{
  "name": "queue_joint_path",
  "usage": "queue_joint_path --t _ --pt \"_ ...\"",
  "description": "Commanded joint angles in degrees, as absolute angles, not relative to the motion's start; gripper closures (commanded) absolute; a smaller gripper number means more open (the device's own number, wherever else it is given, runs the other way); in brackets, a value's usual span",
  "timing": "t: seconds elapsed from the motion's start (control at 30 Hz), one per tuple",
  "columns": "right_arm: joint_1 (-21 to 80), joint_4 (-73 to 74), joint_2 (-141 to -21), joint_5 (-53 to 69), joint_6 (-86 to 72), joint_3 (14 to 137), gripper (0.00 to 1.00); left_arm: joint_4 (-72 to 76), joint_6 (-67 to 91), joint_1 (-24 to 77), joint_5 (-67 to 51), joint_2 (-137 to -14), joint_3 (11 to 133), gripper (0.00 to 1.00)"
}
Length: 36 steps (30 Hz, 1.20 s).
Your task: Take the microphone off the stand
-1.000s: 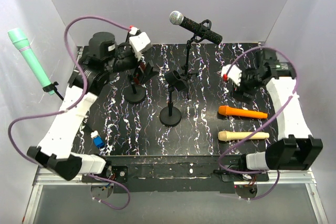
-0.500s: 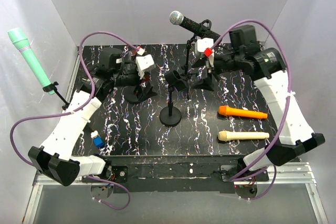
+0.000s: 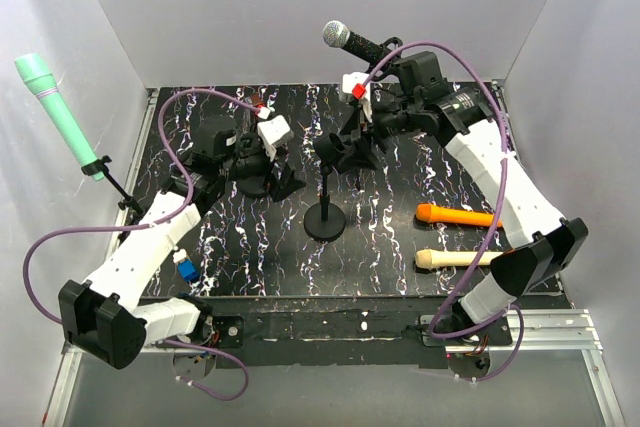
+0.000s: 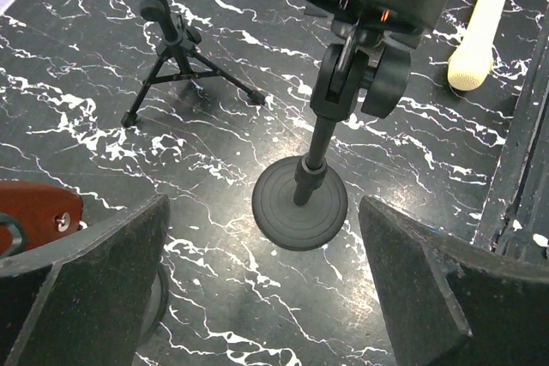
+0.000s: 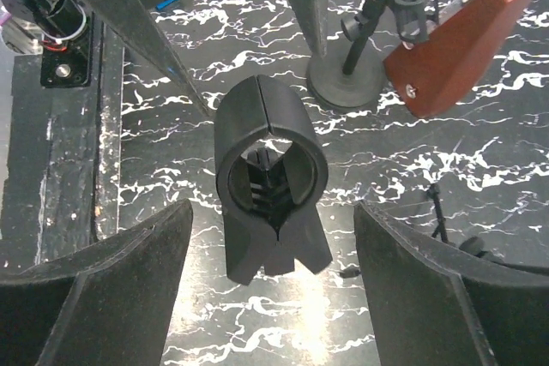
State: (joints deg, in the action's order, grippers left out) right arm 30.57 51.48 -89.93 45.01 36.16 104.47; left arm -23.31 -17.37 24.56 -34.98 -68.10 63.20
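A black microphone with a silver head rests in the clip of a tripod stand at the back centre. A teal microphone sits in a clip on the far left wall side. My right gripper is open, below the black microphone, with its fingers either side of the empty clip of the round-base centre stand. My left gripper is open and holds nothing, just left of that stand, whose base lies ahead of its fingers.
An orange microphone and a beige microphone lie on the right of the black marbled table. A small blue object lies near the left front. The tripod legs spread behind the centre stand. Another round-base stand stands by my left gripper.
My right arm has swung from the right side to the back centre, at the centre stand's clip. My left gripper has moved down, beside the same stand.
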Motion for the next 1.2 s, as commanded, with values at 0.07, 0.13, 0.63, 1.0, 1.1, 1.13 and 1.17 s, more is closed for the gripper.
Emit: queue_joint_path --t 0.07,0.13,0.63,1.0,1.1,1.13,1.17 --pt "31.99 49.31 -91.93 46.67 32.26 105.73 0.21 -15.39 -15.91 24.79 -37.70 -66.53 57.67 0.09" --pt "32.08 49.22 -92.20 46.67 31.29 105.38 0.23 -13.19 -13.98 24.79 -37.35 -66.27 55.73 0.09" --pt "32.87 57.65 -94.04 47.19 31.55 107.66 0.28 12.55 -10.46 27.15 -51.15 -78.39 44.57 0.16" --pt "35.33 58.80 -97.65 46.32 29.53 110.48 0.35 23.99 -10.11 28.30 -48.87 -86.13 41.13 0.42" --pt "35.51 58.19 -97.56 45.88 28.83 109.95 0.40 25.22 -9.23 28.30 -48.26 -87.62 41.83 0.51" --pt "35.51 57.92 -97.47 45.79 28.57 109.86 0.41 25.66 -8.97 28.30 -47.90 -87.97 42.01 0.52" --pt "35.51 57.66 -97.47 45.44 28.56 109.78 0.42 25.93 -8.62 28.30 -47.47 -88.24 42.36 0.52"
